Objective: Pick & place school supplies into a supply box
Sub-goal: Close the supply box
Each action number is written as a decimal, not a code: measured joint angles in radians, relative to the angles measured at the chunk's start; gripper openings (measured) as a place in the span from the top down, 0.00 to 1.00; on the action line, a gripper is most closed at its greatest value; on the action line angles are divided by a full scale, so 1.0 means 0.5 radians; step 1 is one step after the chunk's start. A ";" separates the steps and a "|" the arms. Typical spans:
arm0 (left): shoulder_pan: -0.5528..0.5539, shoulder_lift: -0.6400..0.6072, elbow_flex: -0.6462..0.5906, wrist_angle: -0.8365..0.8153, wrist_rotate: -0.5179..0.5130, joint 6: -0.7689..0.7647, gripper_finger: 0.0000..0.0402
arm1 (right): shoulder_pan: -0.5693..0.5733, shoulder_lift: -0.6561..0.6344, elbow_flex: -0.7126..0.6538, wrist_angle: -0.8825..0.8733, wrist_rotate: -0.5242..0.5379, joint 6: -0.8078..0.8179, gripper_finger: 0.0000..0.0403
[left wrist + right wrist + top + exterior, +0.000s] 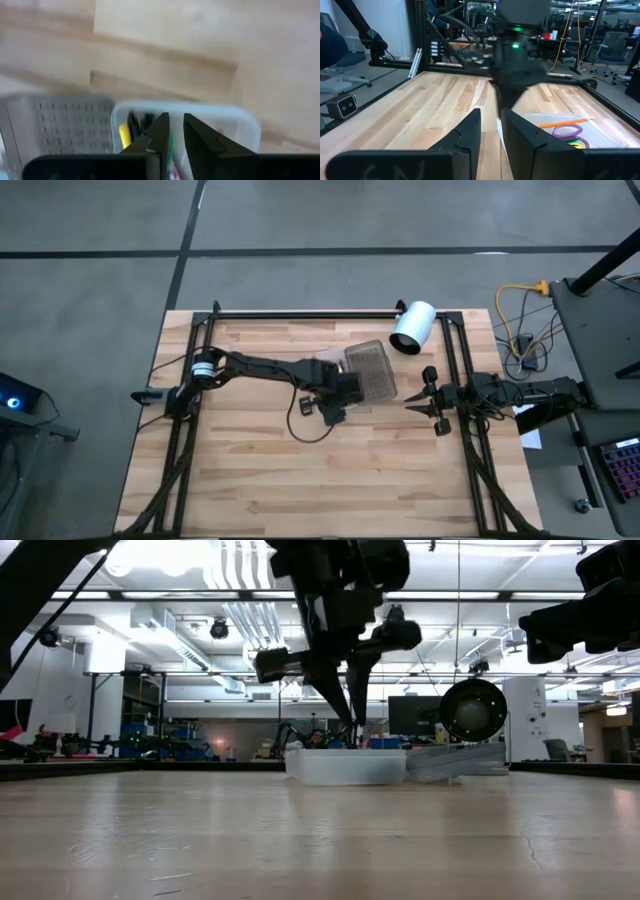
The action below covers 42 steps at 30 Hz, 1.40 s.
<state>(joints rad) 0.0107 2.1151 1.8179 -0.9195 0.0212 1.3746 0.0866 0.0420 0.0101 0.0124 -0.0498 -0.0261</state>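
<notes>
The right gripper (418,402) waited at the right edge of the table, aimed across the boards toward the box; in its own wrist view its fingers (465,132) stood a narrow gap apart with nothing between them. It seemed parked there to leave the centre free for the other arm.

Further in, at the middle of the table, the left gripper (173,131) hung directly over the supply box (366,370), pointing straight down into the whitish tray (345,766). Its fingers were slightly apart. A thin green piece showed in the slit between them, but I could not tell whether it was gripped or simply lay in the tray beneath. That steep, vertical pose suggested a drop-off into the tray rather than a reach for something on the boards.

Inside the tray lay the school supplies: a yellow pencil (124,135), dark pens (134,121), an orange pencil (564,123) and purple-handled scissors (566,131). They lay roughly along the tray's long axis, side by side. The ribbed lid (70,125) lay folded open flat beside the tray.

Beyond the box, near the far rail, a white cylinder (412,328) lay on its side.
</notes>
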 joint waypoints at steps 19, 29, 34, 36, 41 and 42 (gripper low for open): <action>-0.383 -0.002 -0.040 0.258 -0.007 -0.105 0.90 | 0.000 0.000 0.000 0.000 0.000 0.000 0.83; -0.376 -0.002 -0.041 0.594 -1.116 -0.460 0.90 | 0.000 0.000 0.000 0.000 0.000 0.000 0.83; -0.371 -0.002 -0.041 0.992 -1.333 -0.932 0.90 | 0.000 0.000 0.000 0.000 0.000 0.000 0.83; -0.373 -0.002 -0.041 1.078 -1.298 -1.074 0.90 | 0.000 0.000 0.000 0.000 0.000 0.000 0.83; -0.373 0.047 -0.069 1.212 -1.068 -1.175 0.90 | 0.000 0.000 0.000 0.000 0.000 0.000 0.83; -0.373 0.065 -0.084 1.261 -1.058 -1.176 0.90 | 0.000 0.000 0.000 0.000 -0.001 0.000 0.83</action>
<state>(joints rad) -0.1757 2.1478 1.7760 -0.2891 -0.5077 0.7866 0.0868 0.0422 0.0101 0.0124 -0.0502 -0.0261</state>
